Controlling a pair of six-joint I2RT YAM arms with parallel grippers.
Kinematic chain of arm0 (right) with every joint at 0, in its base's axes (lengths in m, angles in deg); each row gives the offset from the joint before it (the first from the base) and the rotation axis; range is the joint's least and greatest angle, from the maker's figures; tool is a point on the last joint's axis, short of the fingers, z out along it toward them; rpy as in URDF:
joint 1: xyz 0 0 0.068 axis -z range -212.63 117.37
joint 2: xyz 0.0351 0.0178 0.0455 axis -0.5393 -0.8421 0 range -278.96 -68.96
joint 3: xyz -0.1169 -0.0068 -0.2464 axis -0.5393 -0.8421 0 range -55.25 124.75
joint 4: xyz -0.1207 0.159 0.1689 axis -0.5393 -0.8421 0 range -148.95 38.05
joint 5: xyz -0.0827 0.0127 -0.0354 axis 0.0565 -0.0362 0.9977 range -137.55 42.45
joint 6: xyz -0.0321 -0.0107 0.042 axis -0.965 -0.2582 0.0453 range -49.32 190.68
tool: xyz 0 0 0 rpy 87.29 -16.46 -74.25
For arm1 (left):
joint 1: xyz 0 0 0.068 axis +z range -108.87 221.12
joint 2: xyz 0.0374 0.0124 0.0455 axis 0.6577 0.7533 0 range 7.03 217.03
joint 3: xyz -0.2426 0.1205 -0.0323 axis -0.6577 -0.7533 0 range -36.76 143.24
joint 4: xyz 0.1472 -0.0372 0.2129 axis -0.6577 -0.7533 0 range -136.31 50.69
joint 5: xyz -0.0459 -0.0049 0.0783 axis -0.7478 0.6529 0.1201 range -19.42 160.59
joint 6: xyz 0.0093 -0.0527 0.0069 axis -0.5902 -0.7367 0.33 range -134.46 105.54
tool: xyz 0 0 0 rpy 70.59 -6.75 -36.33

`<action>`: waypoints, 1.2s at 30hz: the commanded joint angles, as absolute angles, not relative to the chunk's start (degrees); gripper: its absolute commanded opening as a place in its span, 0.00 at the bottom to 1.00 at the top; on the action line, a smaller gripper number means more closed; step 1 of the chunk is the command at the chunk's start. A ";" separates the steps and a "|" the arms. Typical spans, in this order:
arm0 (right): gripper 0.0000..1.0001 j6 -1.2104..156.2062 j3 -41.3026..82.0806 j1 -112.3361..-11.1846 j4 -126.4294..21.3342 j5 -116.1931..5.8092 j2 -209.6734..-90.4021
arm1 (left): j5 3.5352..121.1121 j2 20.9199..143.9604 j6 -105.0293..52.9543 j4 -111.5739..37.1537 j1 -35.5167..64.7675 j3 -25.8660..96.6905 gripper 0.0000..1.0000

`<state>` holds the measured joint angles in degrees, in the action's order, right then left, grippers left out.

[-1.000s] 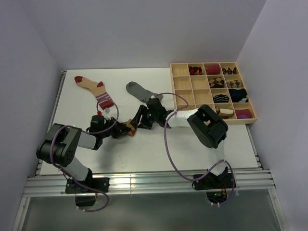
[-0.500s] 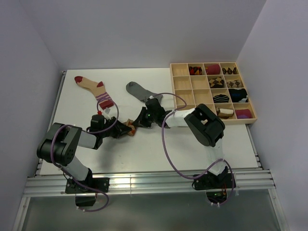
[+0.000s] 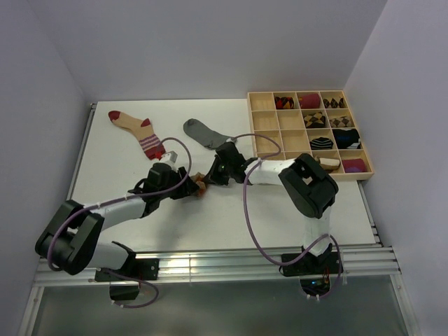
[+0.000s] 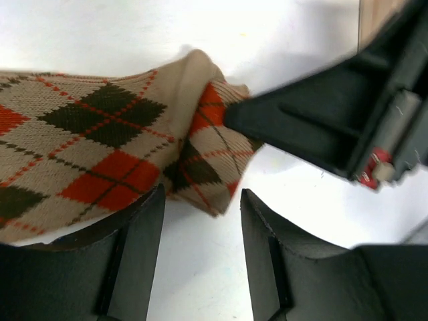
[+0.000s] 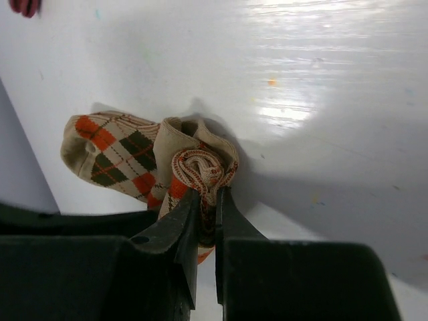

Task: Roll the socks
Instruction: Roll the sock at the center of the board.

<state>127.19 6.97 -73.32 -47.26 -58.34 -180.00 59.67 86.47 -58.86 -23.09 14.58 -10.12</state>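
White table (image 3: 105, 168) between pale walls fills our view, and near its middle we see the brown argyle sock (image 5: 120, 157) lying partly rolled, its coiled end pinched between the closed jaws of the right gripper (image 5: 207, 199). Our left gripper (image 4: 200, 204) sits just beside the sock's flat part, jaws parted and gripping nothing. We find the grey sock (image 3: 203, 133) flat near the far edge, the beige sock (image 3: 136, 129) toward the far left corner, and a wooden tray (image 3: 266, 121) of sock bundles (image 3: 346, 138) at the far right corner.
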 commanded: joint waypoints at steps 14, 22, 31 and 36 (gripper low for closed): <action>0.00 128.60 6.01 -72.18 -56.43 -55.46 -175.66 | 92.47 89.12 -30.99 -20.95 -9.14 -3.27 0.59; 0.00 128.78 6.19 -72.18 -55.73 -57.04 -176.09 | 94.84 95.26 -28.70 -18.83 -11.08 -1.87 0.57; 0.00 128.95 6.46 -72.18 -55.29 -58.27 -175.48 | 95.89 100.11 -31.42 -21.12 -11.96 -0.37 0.22; 0.04 130.18 4.96 -71.83 -53.10 -58.89 -174.08 | 95.63 99.76 -32.65 -22.00 -11.96 -0.89 0.01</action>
